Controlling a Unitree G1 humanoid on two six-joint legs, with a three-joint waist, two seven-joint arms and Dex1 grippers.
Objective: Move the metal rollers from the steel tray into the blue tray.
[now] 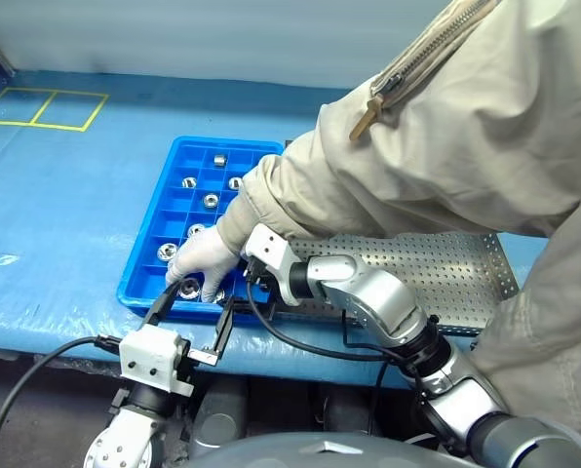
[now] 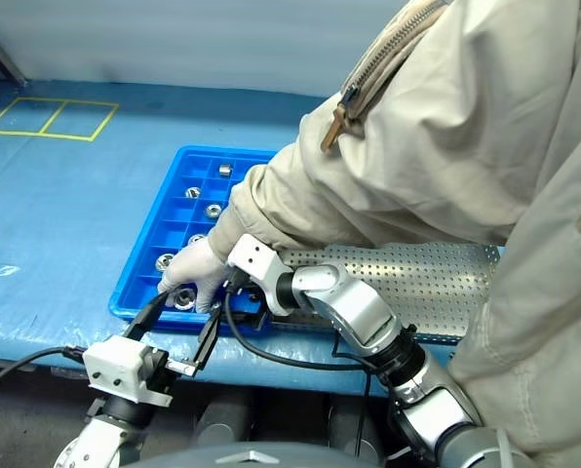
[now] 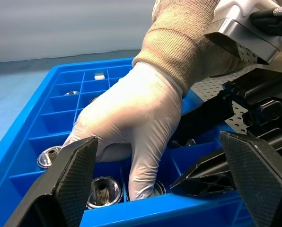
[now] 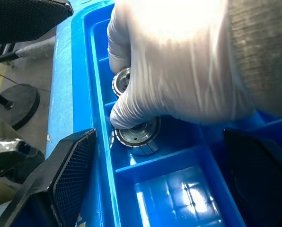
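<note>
At the blue tray's (image 1: pixel 139 285) near left corner, the left gripper (image 1: pixel 195 319) hangs released and empty. A person's gloved hand (image 1: pixel 205 263) is pressing on a roller (image 4: pixel 137 134) in a near compartment; other rollers (image 1: pixel 211 201) sit farther back. The right gripper (image 4: pixel 155 184), spread and empty, hovers alongside. The steel tray (image 1: pixel 446 278) lies right. Placing looks interrupted; I judge the robot should wait for the hand to clear.

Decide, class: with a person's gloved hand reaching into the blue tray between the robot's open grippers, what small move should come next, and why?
Probably none: hold both arms where they are. The gloved hand is in the blue tray, its fingertips on a metal roller, between the open left gripper and right gripper. Any reach risks striking it.
</note>
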